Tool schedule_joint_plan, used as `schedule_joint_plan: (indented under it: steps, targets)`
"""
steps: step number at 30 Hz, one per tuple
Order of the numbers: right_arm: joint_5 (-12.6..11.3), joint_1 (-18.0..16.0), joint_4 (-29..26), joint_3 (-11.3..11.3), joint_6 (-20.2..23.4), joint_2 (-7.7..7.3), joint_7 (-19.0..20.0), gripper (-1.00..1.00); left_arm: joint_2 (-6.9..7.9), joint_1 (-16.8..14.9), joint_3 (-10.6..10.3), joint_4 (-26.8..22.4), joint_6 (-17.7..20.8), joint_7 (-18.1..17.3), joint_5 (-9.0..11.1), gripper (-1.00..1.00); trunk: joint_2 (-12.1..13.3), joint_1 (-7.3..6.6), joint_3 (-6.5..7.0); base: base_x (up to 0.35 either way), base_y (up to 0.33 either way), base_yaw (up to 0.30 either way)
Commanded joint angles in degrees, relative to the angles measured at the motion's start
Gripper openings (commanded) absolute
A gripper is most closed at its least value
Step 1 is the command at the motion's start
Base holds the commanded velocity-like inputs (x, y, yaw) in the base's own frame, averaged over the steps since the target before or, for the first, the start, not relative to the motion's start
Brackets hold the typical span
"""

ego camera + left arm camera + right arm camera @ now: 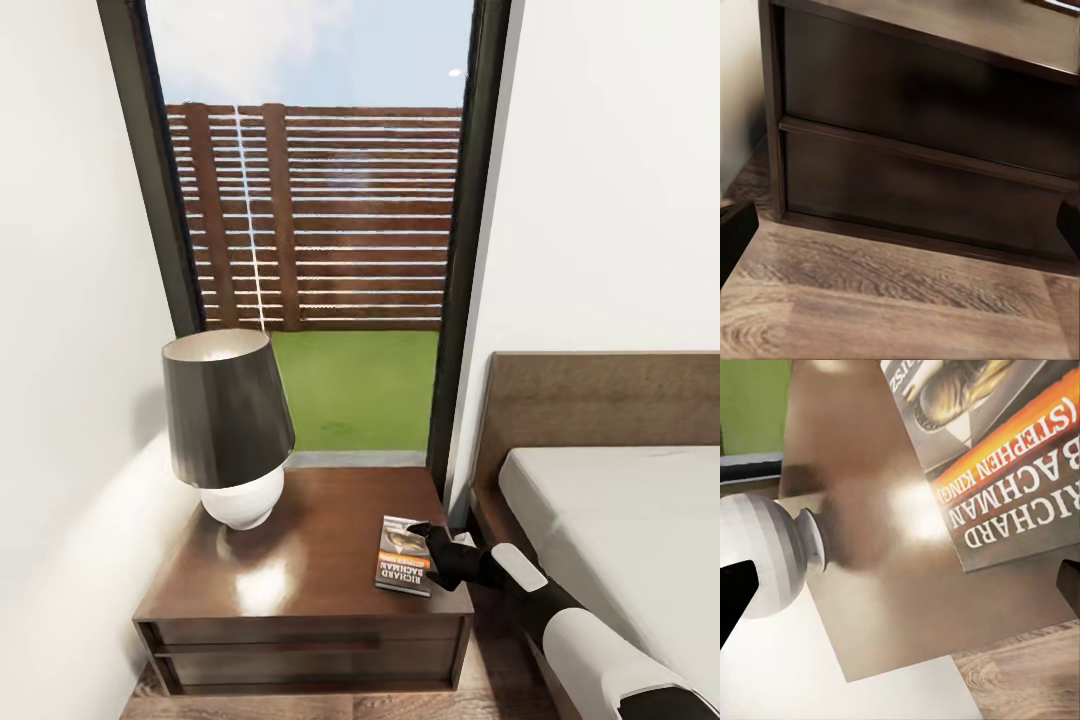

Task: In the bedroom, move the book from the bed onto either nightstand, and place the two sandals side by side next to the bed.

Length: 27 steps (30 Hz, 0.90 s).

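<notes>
The book (404,568) lies flat on the dark-brown nightstand (300,570), near its front right corner. Its orange band and white "RICHARD BACHMAN" lettering (1020,487) show in the right wrist view. My right gripper (424,543) hovers open just over the book's right edge, with its fingers spread wide and nothing held. In the left wrist view my left gripper (900,232) is open, low by the wood floor and facing the nightstand's drawer fronts (922,97). The bed (620,520) stands right of the nightstand. The sandals are out of view.
A lamp (225,430) with a dark shade and a white round base (765,555) occupies the nightstand's left half. A tall dark-framed window (320,220) is behind it. A white wall closes the left side. Wood-plank floor (892,300) runs in front of the nightstand.
</notes>
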Motion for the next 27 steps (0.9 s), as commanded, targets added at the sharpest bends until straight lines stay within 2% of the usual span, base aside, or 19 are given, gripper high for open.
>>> schedule_joint_plan:
  steps: [1,18,27]
  targets:
    - [-0.3,0.0,-0.1,0.3,0.1,-0.06,-0.1,1.00,0.00,0.0,0.0,0.0,0.1,-0.6,0.5,1.00,0.4,-0.24,0.13,0.000,0.000,0.000]
    - [-0.3,0.0,-0.1,0.1,0.2,-0.06,1.0,1.00,0.02,0.0,0.0,0.0,1.3,-0.5,0.5,1.00,7.2,-3.97,3.19,0.000,0.000,0.000]
    - [-0.2,0.0,-0.1,0.2,0.3,-0.13,6.1,1.00,0.17,0.0,0.0,0.0,2.6,-0.5,0.4,1.00,10.8,-5.95,4.80,0.000,0.000,0.000]
